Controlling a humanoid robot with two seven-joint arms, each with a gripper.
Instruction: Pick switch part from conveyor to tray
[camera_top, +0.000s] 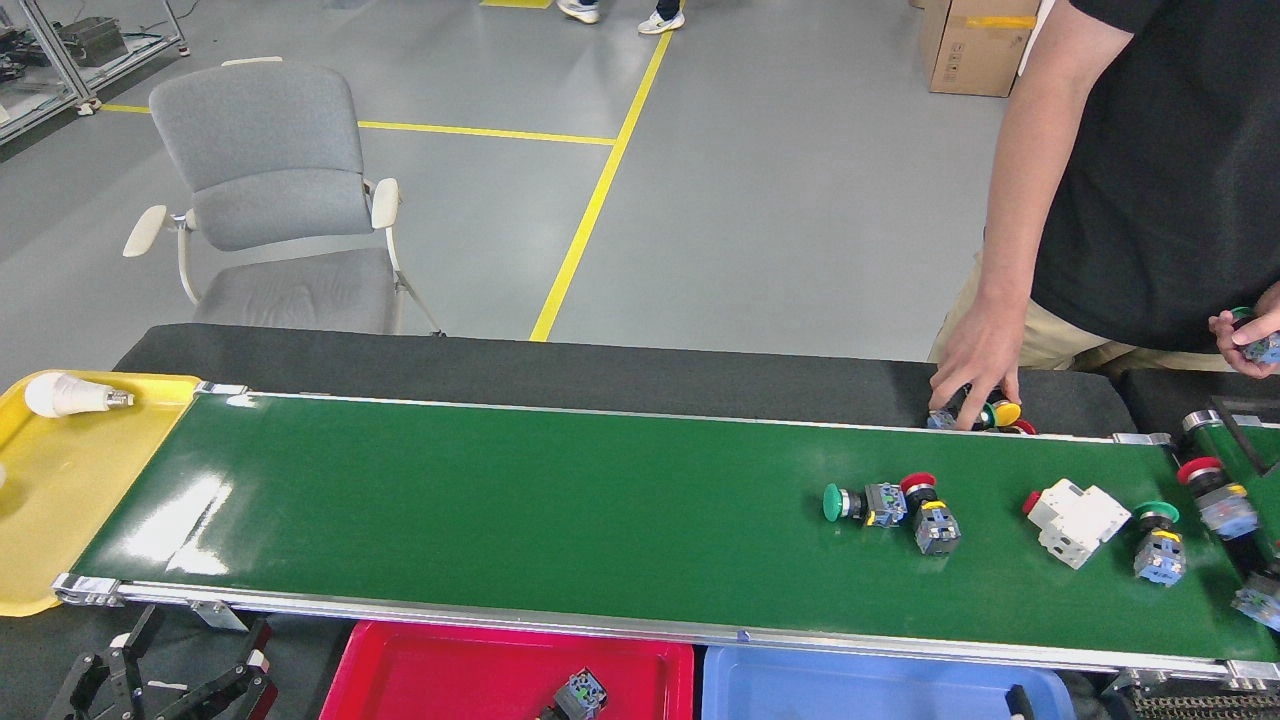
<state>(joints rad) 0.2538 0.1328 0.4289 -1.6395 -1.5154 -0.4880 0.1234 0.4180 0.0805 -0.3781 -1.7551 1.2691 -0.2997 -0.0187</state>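
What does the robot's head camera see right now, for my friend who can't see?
Switch parts ride a long green conveyor; one already lies in the red tray below. A person's hand reaches parts at the far edge.

Before us lies a smooth grey concrete floor (800, 180) crossed by painted yellow lines (585, 220). A grey upholstered armchair with white armrests (265, 200) stands at left, a brown cardboard box (968, 45) far right, a metal shelving frame (60, 60) far left.
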